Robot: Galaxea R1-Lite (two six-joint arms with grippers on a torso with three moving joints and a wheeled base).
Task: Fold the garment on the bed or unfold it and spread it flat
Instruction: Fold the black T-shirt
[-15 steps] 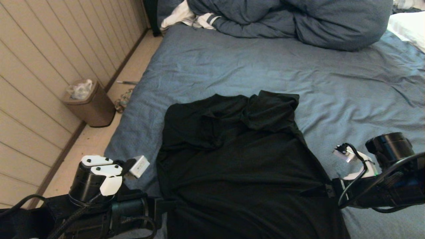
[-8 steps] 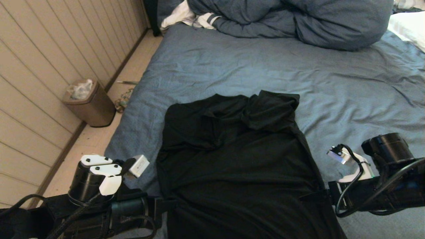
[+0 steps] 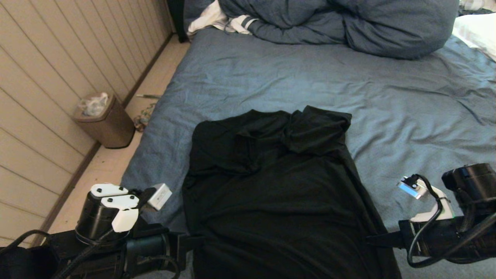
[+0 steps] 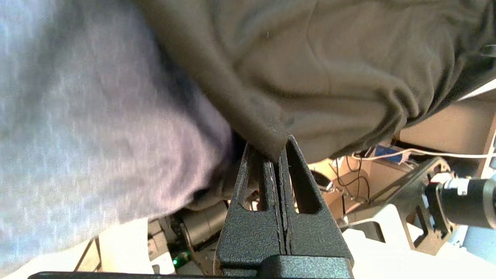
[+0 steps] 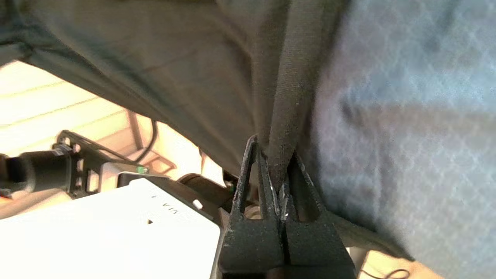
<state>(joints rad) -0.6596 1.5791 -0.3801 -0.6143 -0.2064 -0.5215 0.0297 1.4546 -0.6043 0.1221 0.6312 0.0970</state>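
The bed (image 3: 294,77) carries my black T-shirt (image 3: 275,193) on its near half, top still bunched. Since a second ago my right claw (image 5: 279,170), pinching the hem's right corner, has moved up, back and outward; my left claw (image 4: 277,155) keeps pinching the left corner. The hem stretches wider, so I judge spreading flat is under way.

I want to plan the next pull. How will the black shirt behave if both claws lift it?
The shirt is probably floppy: it bunches near its far end. It likely sags between the left claw and the right claw, both pinching thin edges. It seems light and may drag on the bed.
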